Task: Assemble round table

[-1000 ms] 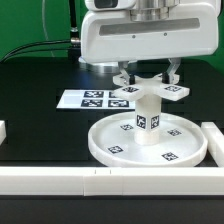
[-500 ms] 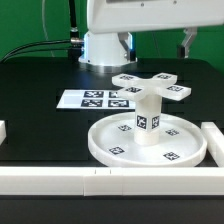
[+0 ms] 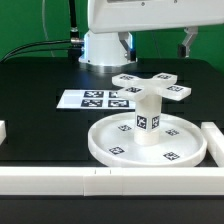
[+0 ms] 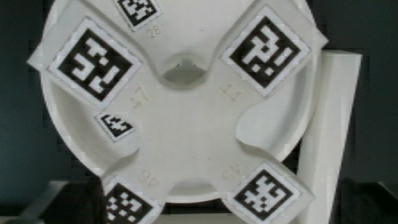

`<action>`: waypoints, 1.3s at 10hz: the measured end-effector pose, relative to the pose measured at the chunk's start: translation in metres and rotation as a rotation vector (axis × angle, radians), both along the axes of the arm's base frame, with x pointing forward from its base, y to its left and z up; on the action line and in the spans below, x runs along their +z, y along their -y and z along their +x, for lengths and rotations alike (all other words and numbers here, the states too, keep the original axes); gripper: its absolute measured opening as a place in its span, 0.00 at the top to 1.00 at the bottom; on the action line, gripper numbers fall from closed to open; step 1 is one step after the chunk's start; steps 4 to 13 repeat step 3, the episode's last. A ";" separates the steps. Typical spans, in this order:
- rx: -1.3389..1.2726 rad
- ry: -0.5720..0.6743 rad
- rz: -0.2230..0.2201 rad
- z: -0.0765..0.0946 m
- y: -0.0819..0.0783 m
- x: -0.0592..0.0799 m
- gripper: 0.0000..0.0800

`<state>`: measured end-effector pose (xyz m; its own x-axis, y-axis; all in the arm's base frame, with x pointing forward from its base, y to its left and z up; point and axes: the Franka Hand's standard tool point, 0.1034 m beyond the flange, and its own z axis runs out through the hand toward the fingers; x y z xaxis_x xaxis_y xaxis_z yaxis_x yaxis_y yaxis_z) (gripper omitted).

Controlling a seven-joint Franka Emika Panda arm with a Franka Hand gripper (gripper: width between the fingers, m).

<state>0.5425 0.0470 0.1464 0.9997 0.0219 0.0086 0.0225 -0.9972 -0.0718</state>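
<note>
Standing near the front of the black counter [image 3: 40, 90], the round table's disc [image 3: 105, 140] lies flat with its short thick leg [image 3: 147, 118] upright at the centre and the cross-shaped foot [image 3: 152, 86] resting on top of the leg. Above, the robot arm's white body [image 3: 150, 20] fills the upper frame; its claw is partly in sight in the exterior view, and it is wide open. Behind the disc lies the marker board [image 3: 90, 99]. Seen from the wrist, the foot [image 4: 178, 70] spreads over the disc [image 4: 214, 140].

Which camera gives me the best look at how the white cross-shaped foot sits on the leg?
The exterior view: the white cross-shaped foot sits atop the short white cylinder leg, seen side-on. The wrist view looks straight down on the foot, hiding the leg.
</note>
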 end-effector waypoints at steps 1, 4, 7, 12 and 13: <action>0.000 0.000 0.000 0.000 0.000 0.000 0.19; 0.000 0.000 0.000 0.000 0.000 0.000 0.19; 0.000 0.000 0.000 0.000 0.000 0.000 0.19; 0.000 0.000 0.000 0.000 0.000 0.000 0.19; 0.000 0.000 0.000 0.000 0.000 0.000 0.19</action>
